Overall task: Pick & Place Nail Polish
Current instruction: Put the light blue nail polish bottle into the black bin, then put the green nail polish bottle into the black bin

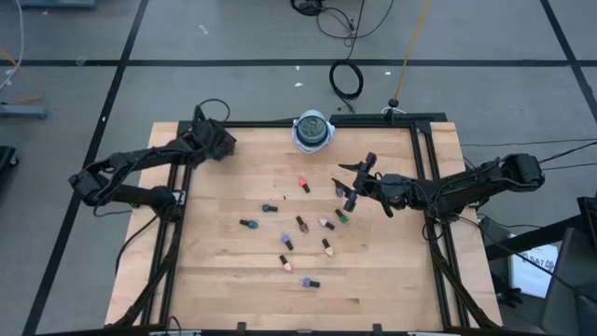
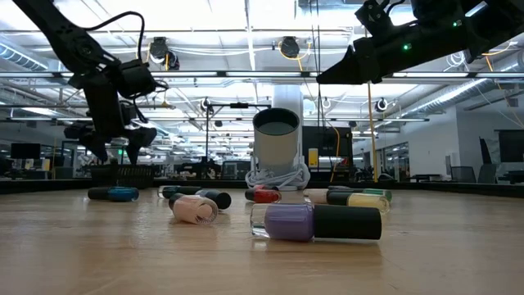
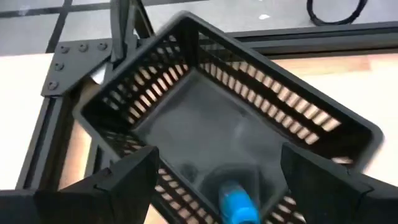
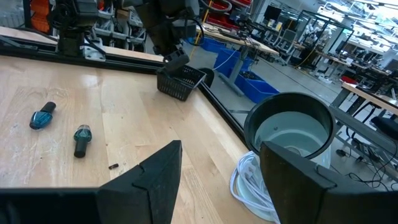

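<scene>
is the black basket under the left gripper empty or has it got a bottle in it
Not empty: the left wrist view shows one blue bottle lying inside the black basket.

We count about a dozen small nail polish bottles (image 1: pixel 300 224) with dark caps lying scattered mid-table, most on their sides. A purple bottle (image 2: pixel 315 222) lies nearest the low camera, a pink one (image 2: pixel 195 208) beside it. A red bottle (image 1: pixel 304 185) lies toward the far edge. One blue bottle (image 3: pixel 238 204) lies inside the black basket (image 3: pixel 205 106).

Dark jointed arms (cables trailing)
</scene>
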